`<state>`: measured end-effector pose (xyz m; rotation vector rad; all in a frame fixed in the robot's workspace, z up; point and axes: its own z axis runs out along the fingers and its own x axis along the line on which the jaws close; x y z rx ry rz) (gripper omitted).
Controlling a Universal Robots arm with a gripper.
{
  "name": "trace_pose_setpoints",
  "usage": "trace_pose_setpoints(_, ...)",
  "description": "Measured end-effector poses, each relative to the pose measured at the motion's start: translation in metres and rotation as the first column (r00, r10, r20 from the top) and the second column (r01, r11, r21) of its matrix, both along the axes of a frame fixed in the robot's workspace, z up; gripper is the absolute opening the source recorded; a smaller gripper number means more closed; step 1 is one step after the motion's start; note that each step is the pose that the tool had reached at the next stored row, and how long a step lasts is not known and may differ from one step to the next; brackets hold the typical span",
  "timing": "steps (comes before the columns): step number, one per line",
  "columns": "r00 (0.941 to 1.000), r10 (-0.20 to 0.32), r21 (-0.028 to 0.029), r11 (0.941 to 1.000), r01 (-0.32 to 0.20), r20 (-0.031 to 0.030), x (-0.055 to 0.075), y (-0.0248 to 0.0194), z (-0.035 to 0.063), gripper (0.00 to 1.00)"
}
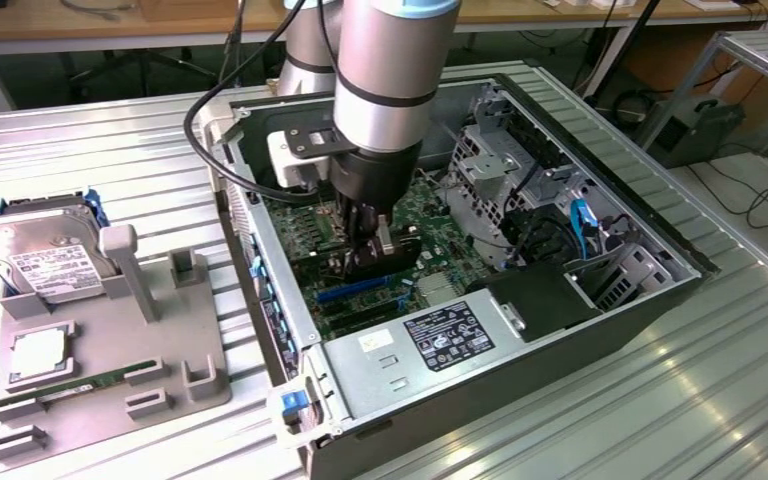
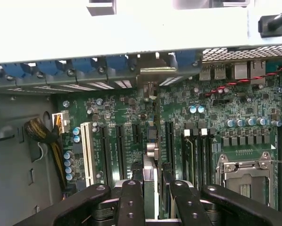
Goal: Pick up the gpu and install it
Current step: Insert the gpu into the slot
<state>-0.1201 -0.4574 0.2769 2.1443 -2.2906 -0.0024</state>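
The hand (image 2: 153,195) pinches the gpu (image 2: 150,176) edge-on, fingers partly closed, low over the motherboard (image 1: 431,215) inside the open computer case (image 1: 544,330) on the ribbed metal bench (image 1: 104,180).

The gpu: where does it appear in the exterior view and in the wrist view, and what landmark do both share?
Exterior view: the gpu is a dark card inside the open computer case, near the picture's middle, under the gripper.
Wrist view: the gpu is seen edge-on, a thin strip between the black fingers.
Shared landmark: the green motherboard beneath the card.
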Motion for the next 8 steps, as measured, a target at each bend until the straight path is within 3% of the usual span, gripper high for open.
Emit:
trace_pose_setpoints(1,1.0000,0.000,-0.0027,1.0000,0.000,0.0000,-0.0002,0.0000,-0.0002,0.27)
trace_pose_setpoints(3,1.0000,0.000,-0.0189,0.9998,0.000,0.0000,-0.0003,0.0000,-0.0007,0.27)
trace_pose_setpoints(4,1.0000,0.000,-0.0238,0.9997,0.000,0.0000,-0.0003,0.0000,-0.0010,0.27)
trace_pose_setpoints(8,1.0000,0.000,-0.0245,0.9997,0.000,-0.0001,-0.0003,0.0000,-0.0011,0.27)
